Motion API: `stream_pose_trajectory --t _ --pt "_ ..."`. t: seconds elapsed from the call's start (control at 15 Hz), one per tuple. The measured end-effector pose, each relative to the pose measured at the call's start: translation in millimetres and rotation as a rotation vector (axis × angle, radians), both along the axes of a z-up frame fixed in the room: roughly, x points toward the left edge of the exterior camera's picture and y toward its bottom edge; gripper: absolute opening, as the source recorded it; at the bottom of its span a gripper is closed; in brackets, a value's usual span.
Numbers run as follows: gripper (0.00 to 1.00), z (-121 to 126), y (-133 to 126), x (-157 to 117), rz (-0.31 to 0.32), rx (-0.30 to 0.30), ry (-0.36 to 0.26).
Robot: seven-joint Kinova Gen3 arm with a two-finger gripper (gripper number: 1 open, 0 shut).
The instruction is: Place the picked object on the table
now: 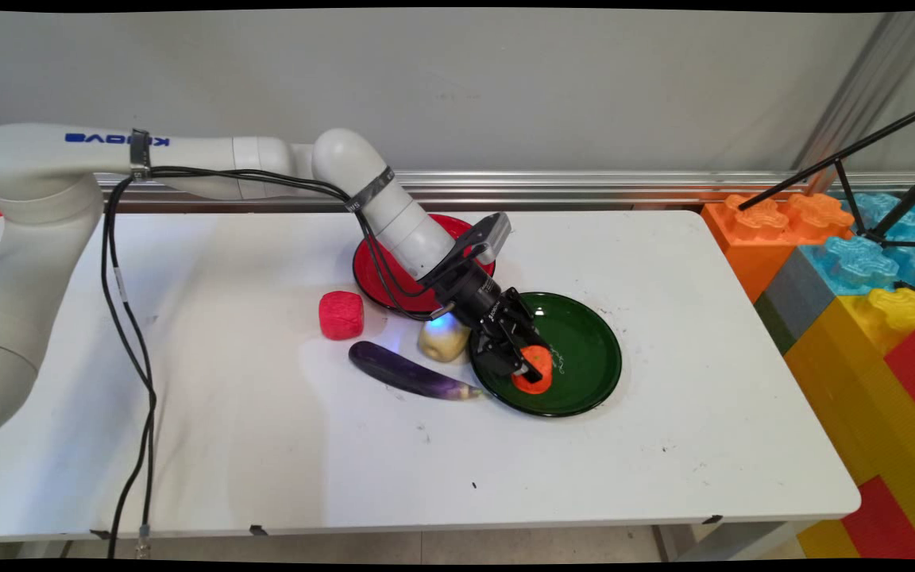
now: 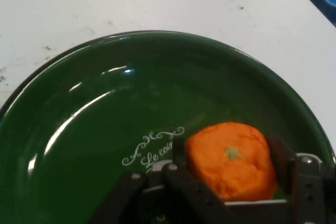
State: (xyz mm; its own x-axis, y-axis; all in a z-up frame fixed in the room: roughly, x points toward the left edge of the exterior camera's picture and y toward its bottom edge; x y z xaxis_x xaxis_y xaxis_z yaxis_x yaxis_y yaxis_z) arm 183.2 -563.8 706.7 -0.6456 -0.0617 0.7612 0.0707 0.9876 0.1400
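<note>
- We see the gripper (image 1: 523, 361) low over the green plate (image 1: 588, 318), its two black fingers (image 2: 177, 153) set one on each side of the toy orange (image 1: 537, 375) and closed against it.
- In the hand view the toy orange (image 2: 233, 169) sits squarely between the fingers of the gripper (image 2: 229, 153), stem mark facing the camera. We judge this a centred hold across the widest part, which suits a round body.
- The orange is inside the plate, towards its near-left part. We cannot tell whether it rests on the glaze or hangs just above it.
- We judge that the arm's slant and the plate's raised rim leave little room for the knuckles. A firm but not crushing squeeze seems right, as the orange looks soft and matte.
- The green plate (image 2: 100, 108) is glossy and shallow, with pale curling script in its well. It would be slick under anything round.
- Partly hidden behind the arm lies a red plate (image 1: 374, 278), equally shiny, with a dark rim.
- Just left of the green plate, touching or nearly touching its rim, are a smooth, slender, curved purple toy eggplant (image 1: 414, 373) and a pale yellowish rounded toy (image 1: 443, 342) whose kind we cannot make out.
- Further left stands a knobbly red toy (image 1: 341, 314), blocky with rounded corners.
- All of this rests on the white table (image 1: 664, 445), which is matte and lightly scuffed.
</note>
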Motion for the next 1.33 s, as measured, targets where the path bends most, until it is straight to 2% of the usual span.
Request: stream_pose_trajectory --t 0.4,0.67,1.33 --pt "0.0 -0.7 -1.0 6.6 -0.005 -0.004 -0.007" --pt "0.0 7.8 0.1 12.7 -0.004 -0.008 0.005" --pt "0.0 58.3 22.4 44.0 -0.012 -0.009 0.1"
